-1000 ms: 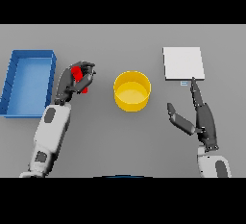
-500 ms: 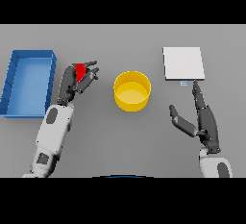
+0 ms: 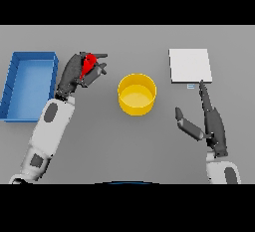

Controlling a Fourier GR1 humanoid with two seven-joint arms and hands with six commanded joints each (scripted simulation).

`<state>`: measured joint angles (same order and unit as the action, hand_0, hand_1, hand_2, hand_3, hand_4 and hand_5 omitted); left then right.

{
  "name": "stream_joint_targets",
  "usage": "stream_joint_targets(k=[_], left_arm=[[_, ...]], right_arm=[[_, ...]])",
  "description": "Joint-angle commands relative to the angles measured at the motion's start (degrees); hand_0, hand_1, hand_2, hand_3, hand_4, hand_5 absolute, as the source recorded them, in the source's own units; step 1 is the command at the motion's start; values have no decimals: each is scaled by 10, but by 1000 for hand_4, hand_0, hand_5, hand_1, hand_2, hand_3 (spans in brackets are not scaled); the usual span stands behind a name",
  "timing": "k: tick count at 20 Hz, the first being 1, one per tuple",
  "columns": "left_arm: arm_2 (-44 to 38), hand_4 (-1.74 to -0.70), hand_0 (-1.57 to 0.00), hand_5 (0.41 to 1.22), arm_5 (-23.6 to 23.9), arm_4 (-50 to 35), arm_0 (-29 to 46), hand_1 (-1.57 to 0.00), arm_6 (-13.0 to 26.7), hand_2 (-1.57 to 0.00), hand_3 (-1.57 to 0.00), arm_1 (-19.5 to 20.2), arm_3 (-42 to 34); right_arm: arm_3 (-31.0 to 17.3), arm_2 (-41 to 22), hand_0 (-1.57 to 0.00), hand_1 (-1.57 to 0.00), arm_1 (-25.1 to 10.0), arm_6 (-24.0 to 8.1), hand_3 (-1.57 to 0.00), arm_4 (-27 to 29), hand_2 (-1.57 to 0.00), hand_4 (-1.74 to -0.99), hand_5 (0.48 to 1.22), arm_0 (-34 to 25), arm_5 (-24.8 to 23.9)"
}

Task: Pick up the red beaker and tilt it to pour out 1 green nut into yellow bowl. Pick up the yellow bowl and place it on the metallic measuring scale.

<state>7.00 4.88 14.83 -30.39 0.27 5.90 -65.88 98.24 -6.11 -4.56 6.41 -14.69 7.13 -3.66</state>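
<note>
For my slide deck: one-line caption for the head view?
Left hand grips red beaker beside yellow bowl; right hand open near scale.

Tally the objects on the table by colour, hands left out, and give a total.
Red: 1, the red beaker
Yellow: 1, the yellow bowl
Blue: 1, the blue bin
White-grey: 1, the measuring scale
Total: 4
</note>
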Motion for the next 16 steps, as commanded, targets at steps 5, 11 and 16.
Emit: stream_joint_targets(k=[5, 11, 16], left_arm=[[50, -1733, -1564, 1111, -12, 46, -29, -1565, 53, -1565, -1562, 23, 6], [136, -1738, -1569, 1133, -23, 153, -90, -1569, 124, -1569, -1568, 65, 31], [235, -1740, -1570, 1173, -55, 256, -141, -1570, 141, -1570, -1570, 93, 56]], right_arm=[[6, -4, 1, 1, 0, -11, 1, -6, 1, -1256, 678, 2, 0], [6, -5, 1, 1, 5, -23, 1, -2, 1, -1254, 687, 2, 3], [8, -6, 1, 1, 5, -29, 1, 0, 1, -1270, 700, 3, 6]])
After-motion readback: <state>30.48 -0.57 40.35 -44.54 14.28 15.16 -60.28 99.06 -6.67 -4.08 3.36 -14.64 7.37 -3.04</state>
